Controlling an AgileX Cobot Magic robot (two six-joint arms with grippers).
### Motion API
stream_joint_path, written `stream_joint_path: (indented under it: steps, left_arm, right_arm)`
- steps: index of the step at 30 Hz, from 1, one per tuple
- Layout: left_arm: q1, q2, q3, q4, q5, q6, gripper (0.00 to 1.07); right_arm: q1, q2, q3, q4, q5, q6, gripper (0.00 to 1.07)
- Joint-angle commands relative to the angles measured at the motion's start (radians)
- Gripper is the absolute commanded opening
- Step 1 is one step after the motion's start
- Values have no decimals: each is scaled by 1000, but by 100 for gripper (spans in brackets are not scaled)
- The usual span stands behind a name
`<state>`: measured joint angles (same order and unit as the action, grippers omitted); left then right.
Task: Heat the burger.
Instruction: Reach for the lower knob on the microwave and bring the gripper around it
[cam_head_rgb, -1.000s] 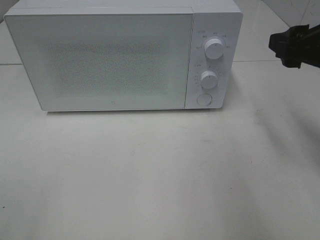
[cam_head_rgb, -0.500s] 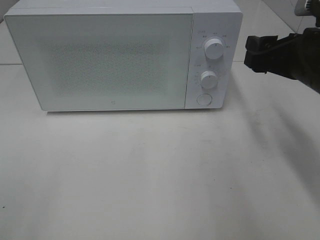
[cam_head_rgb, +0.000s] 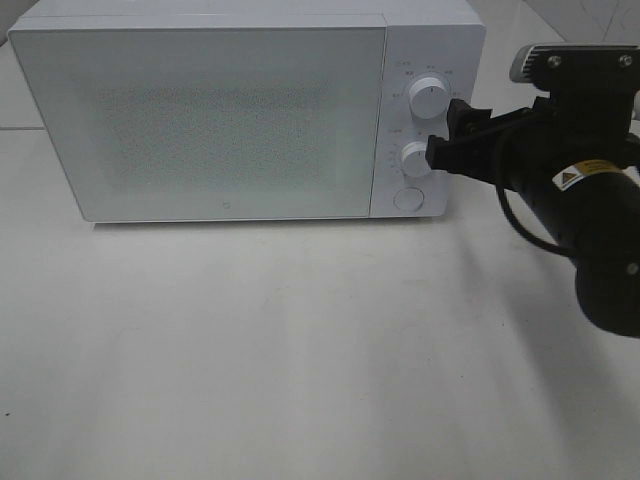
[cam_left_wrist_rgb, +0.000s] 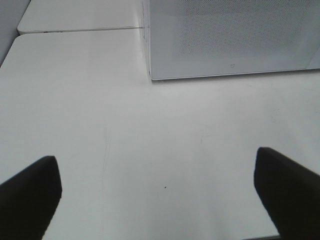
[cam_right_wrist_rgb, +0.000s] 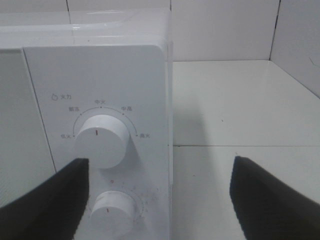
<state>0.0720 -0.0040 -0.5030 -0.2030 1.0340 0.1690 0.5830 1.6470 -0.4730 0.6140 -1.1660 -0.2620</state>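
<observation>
White boxy microwave oven (cam_head_rgb: 240, 110) with a frosted, speckled door (cam_head_rgb: 200, 120), shut, at the back of a pale smooth table (cam_head_rgb: 300, 350). On the microwave's right-hand control panel: upper round white dial (cam_head_rgb: 428, 97), lower round white dial (cam_head_rgb: 416, 160) and, under both, a flat round white button (cam_head_rgb: 407, 199). Black right gripper (cam_head_rgb: 447, 130) level with that panel, jaws spread wide and gripping nothing. In the overhead view, one dark finger (cam_head_rgb: 437, 155) just beside the lower dial; contact impossible to judge. In the right wrist view, one finger in front of the panel below the upper dial (cam_right_wrist_rgb: 99, 140), the other out past the microwave's right edge. Black left gripper (cam_left_wrist_rgb: 155, 155), seen only by its own wrist camera, low over bare table in front of the microwave's front left corner, jaws fully apart, nothing between them. Burger in no view; no seeing through the microwave door, so its place cannot be told.
</observation>
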Motion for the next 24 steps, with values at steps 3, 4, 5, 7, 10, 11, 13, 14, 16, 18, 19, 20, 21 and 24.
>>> stream_joint_path:
  steps: [3,4,5,7,10,11,13,14,16,18,19,20,21,24]
  left_arm:
    - [-3,-24,4,-5,-2,-1,100]
    - [-3,-24,4,-5,-2,-1,100]
    - [-3,-24,4,-5,-2,-1,100]
    - [-3,-24,4,-5,-2,-1,100]
    - [-3,-24,4,-5,-2,-1,100]
    - [-3,-24,4,-5,-2,-1,100]
    - [-3,-24,4,-5,-2,-1,100]
    - [-3,-24,4,-5,-2,-1,100]
    - [-3,-24,4,-5,-2,-1,100]
    - [-3,-24,4,-5,-2,-1,100]
    - [-3,-24,4,-5,-2,-1,100]
    - [-3,-24,4,-5,-2,-1,100]
    - [-3,-24,4,-6,-2,-1,100]
    - [-3,-24,4,-6,-2,-1,100]
  right_arm:
    - [72,80,2,94,-136,-19,75]
    - [87,105,2,105,-171,-19,75]
    - [87,105,2,105,-171,-19,75]
    - [105,138,-1,102,-198,-18,75]
    - [107,169,-15,96,-197,-11,75]
    - [107,169,-15,96,-197,-11,75]
    - [107,194,-36,83,-198,3,75]
    - [107,194,-36,83,-198,3,75]
    - [105,222,-65,68,-198,3,75]
    - [104,246,-87,66,-198,5,75]
    - [104,246,-87,66,-198,5,75]
    - [104,256,-95,66,-197,10,75]
    - [104,270,-113,66,-197,24,75]
    - [94,290,-138,55,-197,38,75]
